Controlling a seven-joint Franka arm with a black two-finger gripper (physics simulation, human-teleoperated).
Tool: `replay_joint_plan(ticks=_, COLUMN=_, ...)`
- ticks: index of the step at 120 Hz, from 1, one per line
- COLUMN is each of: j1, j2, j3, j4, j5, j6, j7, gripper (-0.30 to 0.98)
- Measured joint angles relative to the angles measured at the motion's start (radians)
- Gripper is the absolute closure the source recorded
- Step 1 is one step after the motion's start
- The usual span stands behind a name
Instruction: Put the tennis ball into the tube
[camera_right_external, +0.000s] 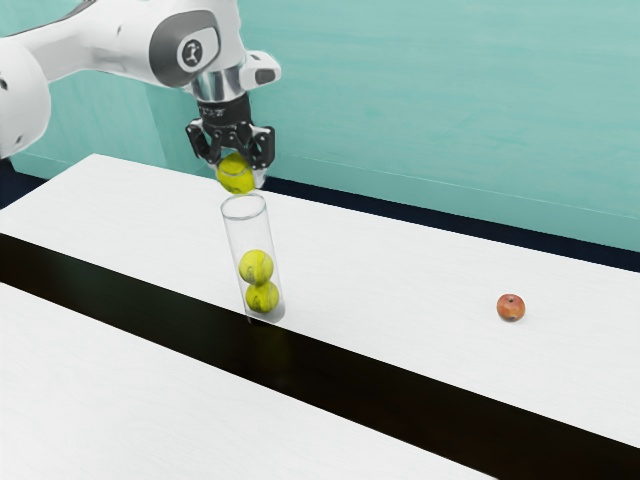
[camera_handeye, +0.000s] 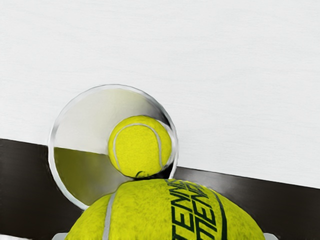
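In the exterior view my gripper (camera_right_external: 238, 172) is shut on a yellow tennis ball (camera_right_external: 236, 174), held just above the rim of the clear tube (camera_right_external: 235, 238). The tube stands upright on the table, with two more balls stacked inside it, an upper ball (camera_right_external: 256, 267) and a lower ball (camera_right_external: 262, 297). In the wrist view the held ball (camera_handeye: 150, 215) overlaps part of the tube's round rim (camera_handeye: 51, 165), and a ball (camera_handeye: 137, 145) shows down inside the tube. The held ball is outside the tube, a little off the centre of its mouth in that view.
A small red and yellow fruit (camera_right_external: 511, 307) lies on the white table (camera_right_external: 400, 290), toward the exterior view's right. A dark strip (camera_right_external: 330, 365) crosses the tabletop near the tube's base. Beyond the table stands a teal wall (camera_right_external: 430, 110).
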Motion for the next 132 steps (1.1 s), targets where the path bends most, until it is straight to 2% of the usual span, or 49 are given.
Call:
replay_joint_plan(ticks=16, j1=0.074, j2=0.070, j3=-0.003, j4=0.068, j5=-0.015, j6=-0.043, j7=0.014, gripper=0.32)
replay_joint_plan(ticks=35, j1=0.106, j2=0.173, j3=-0.005, j4=0.169, j5=-0.027, j6=-0.062, j7=0.032, gripper=0.32)
replay_joint_plan(ticks=72, j1=0.109, j2=0.199, j3=-0.016, j4=0.175, j5=-0.032, j6=-0.054, j7=0.058, gripper=0.30)
replay_joint_plan(ticks=98, j1=0.096, j2=0.192, j3=-0.015, j4=0.166, j5=-0.045, j6=-0.052, j7=0.066, gripper=0.11)
replay_joint_plan(ticks=106, j1=0.095, j2=0.152, j3=-0.011, j4=0.138, j5=-0.046, j6=-0.052, j7=0.068, gripper=0.08)
replay_joint_plan(ticks=116, j1=0.094, j2=0.038, j3=-0.007, j4=0.044, j5=-0.042, j6=-0.053, j7=0.072, gripper=0.06)
replay_joint_plan(ticks=132, j1=0.095, j2=-0.159, j3=-0.010, j4=-0.128, j5=0.011, j6=-0.054, j7=0.081, gripper=0.03)
